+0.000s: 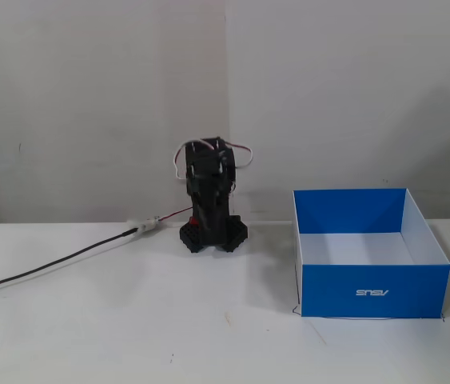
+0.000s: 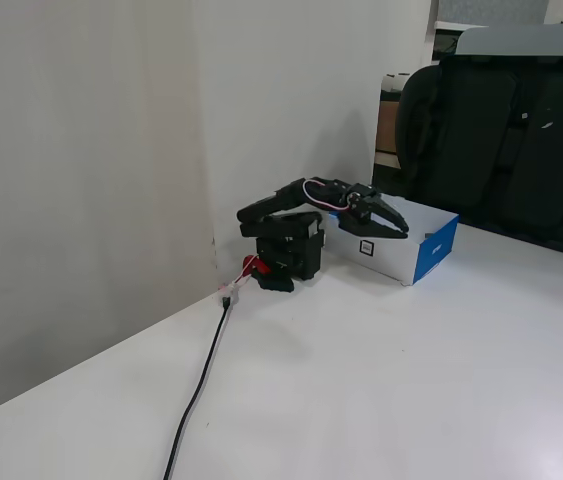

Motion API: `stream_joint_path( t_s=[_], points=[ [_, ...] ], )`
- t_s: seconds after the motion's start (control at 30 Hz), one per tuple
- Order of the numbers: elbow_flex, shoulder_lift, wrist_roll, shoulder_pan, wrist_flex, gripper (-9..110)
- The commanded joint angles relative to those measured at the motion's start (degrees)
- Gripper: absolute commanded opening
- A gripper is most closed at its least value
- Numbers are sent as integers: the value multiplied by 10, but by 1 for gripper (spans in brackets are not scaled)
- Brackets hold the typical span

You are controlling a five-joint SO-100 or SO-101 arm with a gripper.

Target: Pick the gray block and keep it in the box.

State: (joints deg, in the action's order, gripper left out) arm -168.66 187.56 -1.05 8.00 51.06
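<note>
The blue box stands open-topped at the right of the table in a fixed view, white inside, with an upside-down logo on its front wall. Its visible inside shows nothing. It also shows behind the arm in the other fixed view. The gray block shows in neither view. The black arm is folded low over its base, left of the box. My gripper points out from the wall behind the arm, to the left of the box, with its jaws together and nothing in them.
A black cable runs from the arm's base across the table to the left; it also shows in the other fixed view. A wall stands close behind the arm. Black chairs stand beyond the table's far edge.
</note>
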Motion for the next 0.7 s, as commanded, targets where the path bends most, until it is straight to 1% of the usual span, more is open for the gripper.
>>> stream_joint_path(
  t_s=[0.0, 0.13, 0.37, 0.57, 0.63, 0.67],
  points=[
    [-16, 87, 10, 7, 8, 0],
    [-55, 88, 10, 4, 11, 0],
    [-79, 88, 9, -88, 0, 0],
    [-92, 89, 10, -89, -1, 0],
    [-93, 89, 3, -100, -2, 10],
    [-93, 89, 4, -98, -3, 8]
  ],
)
